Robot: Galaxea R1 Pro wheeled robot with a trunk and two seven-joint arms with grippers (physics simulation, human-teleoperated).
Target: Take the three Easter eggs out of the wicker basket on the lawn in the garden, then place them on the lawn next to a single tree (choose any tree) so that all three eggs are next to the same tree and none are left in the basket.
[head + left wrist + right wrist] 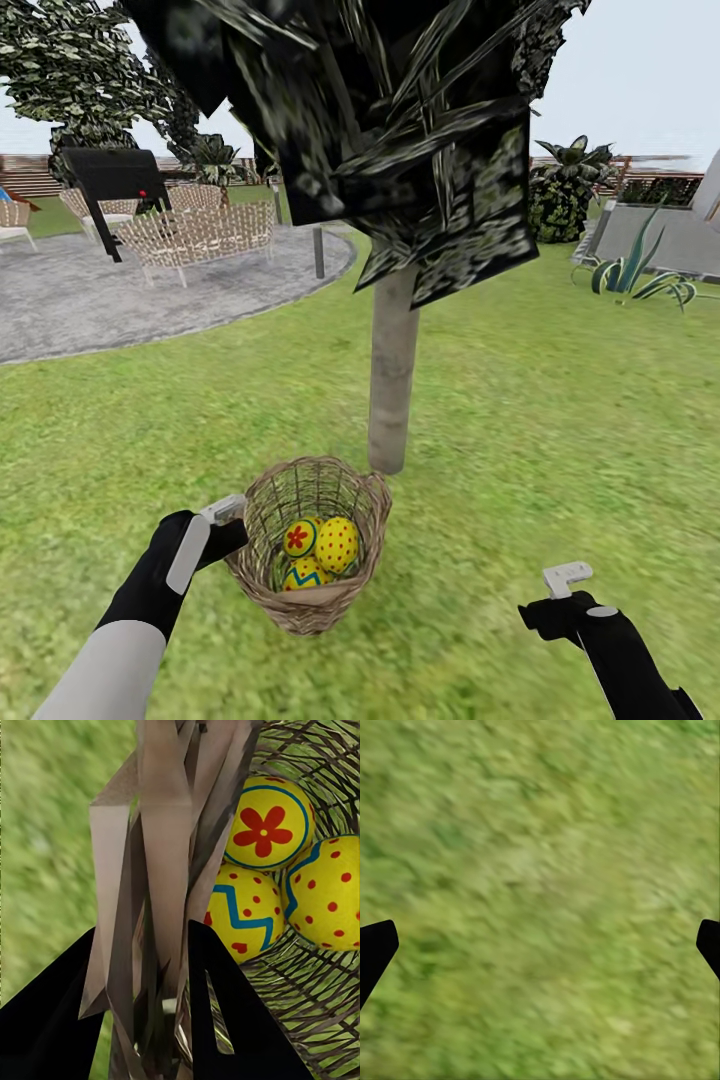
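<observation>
Where leaves (380,120) hang low, tree (392,380) trunk's top hidden.

No readable text in any view.
The three Easter eggs (264,832) carry only painted dots, zigzags and a flower; no letters, numbers, labels or brand marks appear anywhere.

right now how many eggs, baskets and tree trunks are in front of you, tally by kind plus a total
Easter eggs: 3, all inside the basket, a flower egg, a dotted egg and a zigzag egg
wicker basket: 1, its rim clamped in the left gripper
pale tree trunk: 1, just behind the basket
Total: 5
</observation>
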